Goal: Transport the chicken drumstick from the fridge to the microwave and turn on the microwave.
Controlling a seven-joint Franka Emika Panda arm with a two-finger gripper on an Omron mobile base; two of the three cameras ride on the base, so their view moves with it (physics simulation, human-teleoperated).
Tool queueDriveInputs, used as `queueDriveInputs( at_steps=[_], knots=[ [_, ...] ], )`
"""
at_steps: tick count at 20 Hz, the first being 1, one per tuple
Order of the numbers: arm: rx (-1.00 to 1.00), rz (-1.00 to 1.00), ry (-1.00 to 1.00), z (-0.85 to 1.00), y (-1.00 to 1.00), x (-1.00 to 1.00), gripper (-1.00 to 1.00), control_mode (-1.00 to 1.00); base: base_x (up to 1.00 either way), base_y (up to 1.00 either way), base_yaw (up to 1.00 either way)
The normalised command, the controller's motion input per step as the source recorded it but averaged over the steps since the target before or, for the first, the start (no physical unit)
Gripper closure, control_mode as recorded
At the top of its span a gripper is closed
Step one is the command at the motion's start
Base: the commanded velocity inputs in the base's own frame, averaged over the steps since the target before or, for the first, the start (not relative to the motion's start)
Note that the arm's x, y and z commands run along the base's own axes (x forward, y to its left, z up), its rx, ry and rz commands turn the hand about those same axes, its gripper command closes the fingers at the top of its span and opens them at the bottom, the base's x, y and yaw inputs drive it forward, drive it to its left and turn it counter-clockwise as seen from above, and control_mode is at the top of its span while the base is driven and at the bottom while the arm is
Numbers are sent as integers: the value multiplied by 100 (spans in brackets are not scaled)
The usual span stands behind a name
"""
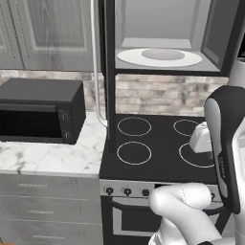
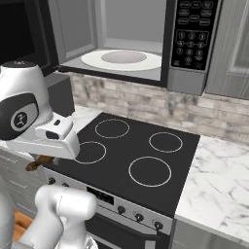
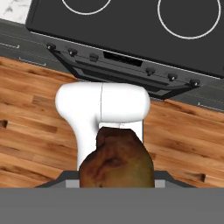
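Our tool (image 3: 117, 186) holds the chicken drumstick (image 3: 117, 162): in the hand view the brown, knobbly lump sits right at the bottom, between the finger tips, so we judge the tool closed around it, though how wide the jaws stand we cannot make out. In the right base view a brown end of the drumstick pokes out below the white hand, low in front of the stove (image 2: 131, 151), just off its front edge and above the wooden floor (image 3: 183, 131).

From here the meat has to travel up and forward into the microwave (image 2: 146, 44), whose door is swung open and whose white turntable (image 2: 121, 60) lies bare inside. We see several ways this could go wrong. The cavity is low and wide, so a rising hand could knock the lower sill or the stove's knob row (image 3: 148, 70). The open door (image 1: 107, 72) hangs at the left of the opening and could be struck by a wide swing. And because we cannot see how much of the drumstick sits between the jaws, a quick lift might let it slip and fall to the floor.

The drumstick's shape is mostly cut off in the hand view. The button panel (image 2: 193, 31) is legible only as small keys; which one starts the unit we cannot tell. The black countertop oven (image 1: 40, 117) on the marble tabletop (image 1: 52, 158) stands well aside.
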Motion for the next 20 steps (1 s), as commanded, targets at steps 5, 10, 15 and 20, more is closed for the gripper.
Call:
queueDriveInputs(
  at_steps=[5,10,15,20],
  knots=[
    [0,0,0,0,0,0,100,100,0,-8,0],
    [0,0,0,0,0,0,100,100,-13,-24,-3],
    [0,0,0,0,0,0,100,100,-2,-37,-2],
    [0,0,0,0,0,0,100,100,0,-26,0]
  ],
)
